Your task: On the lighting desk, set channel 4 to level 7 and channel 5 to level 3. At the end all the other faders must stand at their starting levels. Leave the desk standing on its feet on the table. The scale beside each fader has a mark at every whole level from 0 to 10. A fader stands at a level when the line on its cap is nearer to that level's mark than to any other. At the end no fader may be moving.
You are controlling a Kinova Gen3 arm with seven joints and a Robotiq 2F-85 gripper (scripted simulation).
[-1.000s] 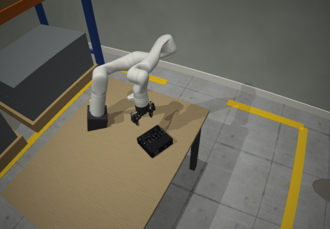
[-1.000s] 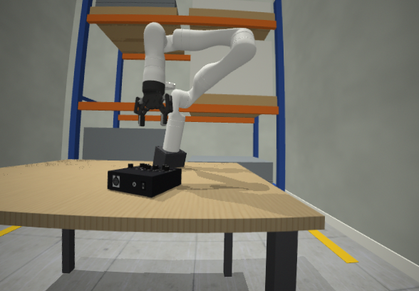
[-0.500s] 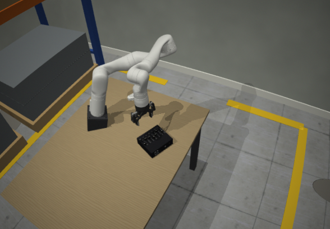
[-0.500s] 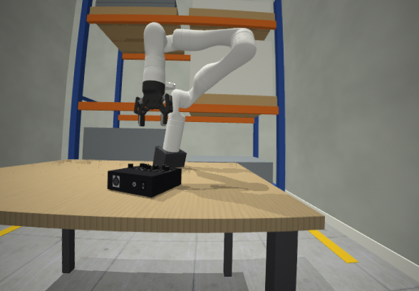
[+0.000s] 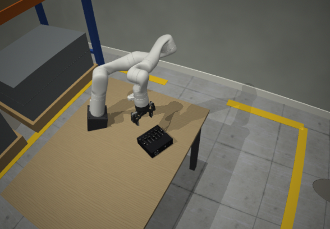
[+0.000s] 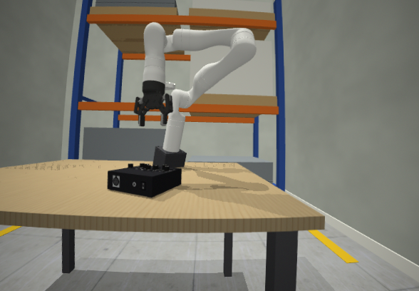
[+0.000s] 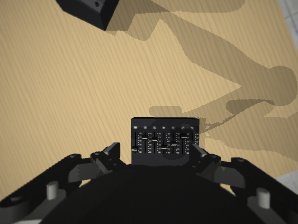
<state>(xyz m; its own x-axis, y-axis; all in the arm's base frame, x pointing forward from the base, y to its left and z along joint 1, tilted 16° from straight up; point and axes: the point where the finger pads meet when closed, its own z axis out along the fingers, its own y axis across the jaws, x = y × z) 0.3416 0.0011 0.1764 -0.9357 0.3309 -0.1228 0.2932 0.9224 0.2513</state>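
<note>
The lighting desk point(image 5: 155, 141) point(image 6: 144, 181) point(image 7: 165, 131) is a small black box standing on its feet on the wooden table point(image 5: 84, 177) point(image 6: 221, 204) point(image 7: 75, 90), near the table's right edge in the top view. Its top carries a row of several faders; their caps stand at differing heights, too small to read. My gripper point(image 5: 143, 118) point(image 6: 152, 122) point(image 7: 154, 150) is open and empty. It points down and hangs well above the desk, over its side nearer the arm's base. In the wrist view the desk lies between my two fingertips.
The arm's black base block point(image 5: 97, 119) point(image 6: 170, 157) point(image 7: 87, 10) stands on the table behind the desk. A blue and orange shelving rack point(image 6: 278, 93) point(image 5: 90, 20) with grey boxes point(image 5: 36, 65) stands beyond the table. The table edge point(image 5: 193, 132) runs close by the desk.
</note>
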